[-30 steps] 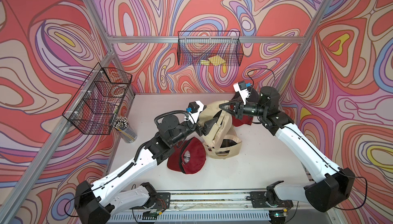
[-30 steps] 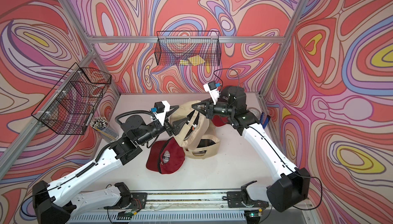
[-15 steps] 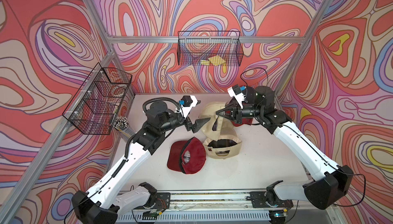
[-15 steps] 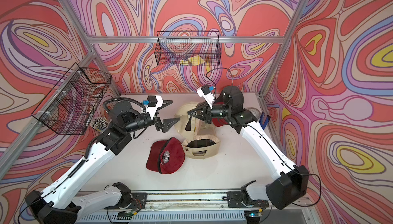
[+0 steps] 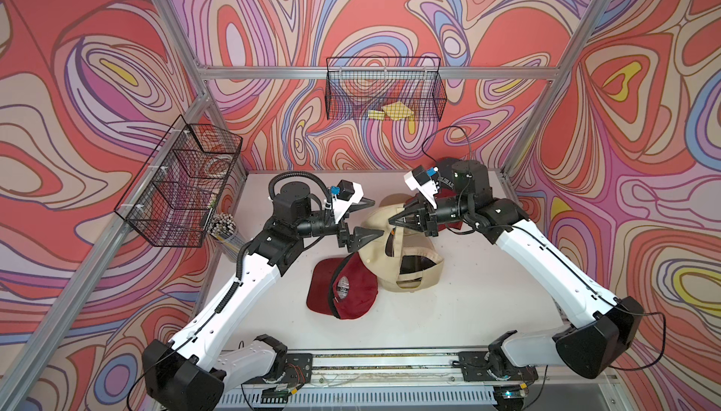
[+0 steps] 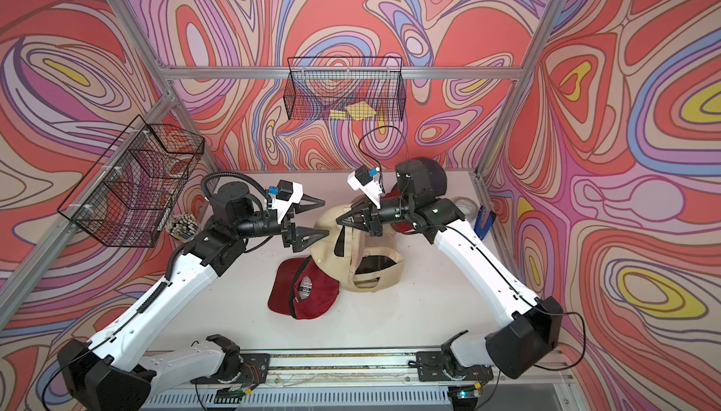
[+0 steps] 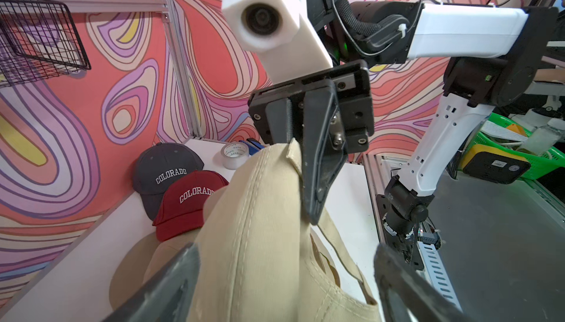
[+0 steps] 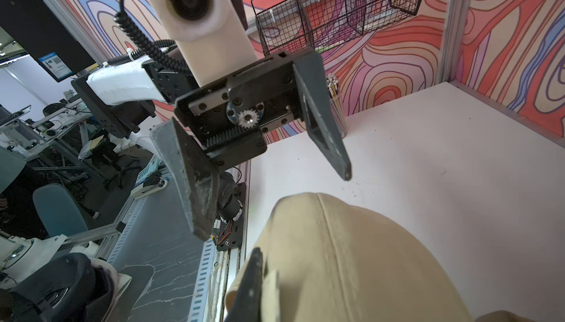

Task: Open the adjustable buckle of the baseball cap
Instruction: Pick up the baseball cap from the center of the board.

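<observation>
While the right gripper (image 5: pixel 393 221) is clamped on a strap end (image 7: pixel 292 151) at the top of the beige cap (image 5: pixel 377 241), that cap hangs lifted above the table (image 5: pixel 468 311). More beige fabric lies on the table right under it; whether it is the same cap I cannot tell. The buckle cannot be made out. The left gripper (image 5: pixel 379 218) hovers just beside the beige cap, opposite the right gripper, its fingers wide apart and holding nothing. A red cap (image 5: pixel 343 292) lies upside down just beside the beige cap, on the left arm's side. Behind the beige cap, near the wall, sit a grey cap (image 7: pixel 165 164), a red COLORADO cap (image 7: pixel 189 198) and a tape roll (image 7: pixel 234 153).
</observation>
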You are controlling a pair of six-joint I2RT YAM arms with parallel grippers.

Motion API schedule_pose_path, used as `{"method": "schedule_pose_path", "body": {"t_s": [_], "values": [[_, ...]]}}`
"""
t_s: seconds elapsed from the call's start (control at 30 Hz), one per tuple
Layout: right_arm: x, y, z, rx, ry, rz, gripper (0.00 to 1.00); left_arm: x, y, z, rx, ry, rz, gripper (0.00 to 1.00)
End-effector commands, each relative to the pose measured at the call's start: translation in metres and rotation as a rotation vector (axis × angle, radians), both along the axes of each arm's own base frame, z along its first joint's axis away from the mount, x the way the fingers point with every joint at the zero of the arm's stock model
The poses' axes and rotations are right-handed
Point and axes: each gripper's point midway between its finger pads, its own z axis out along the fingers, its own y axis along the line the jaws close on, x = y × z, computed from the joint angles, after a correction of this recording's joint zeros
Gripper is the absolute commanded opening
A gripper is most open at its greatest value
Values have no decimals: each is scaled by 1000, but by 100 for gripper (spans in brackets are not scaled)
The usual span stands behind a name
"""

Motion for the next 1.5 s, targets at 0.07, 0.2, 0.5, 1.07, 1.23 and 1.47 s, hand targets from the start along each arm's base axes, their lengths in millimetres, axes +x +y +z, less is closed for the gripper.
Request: {"method": "schedule_pose_path", "body": {"t_s": [0.07, 0.2, 0.5, 1.07, 1.23, 1.47], "values": [[-8, 7, 2, -10, -35, 40, 0, 11, -4, -10, -1, 45, 15, 83], [-10, 7, 3, -11, -40, 43, 0, 10, -9, -18, 28, 61, -2, 74], [2, 7, 5, -30, -44, -32, 7, 15, -15, -20, 41, 82, 21, 0], [52, -34, 45, -27, -49, -555, 39, 38, 0, -4, -33, 86, 226, 0], [43, -32, 53, -1, -55, -516, 32, 36, 0, -3, -36, 81, 216, 0], [33, -31, 56, 16, -141, -475, 37, 34, -5, -6, -35, 91, 178, 0]]}}
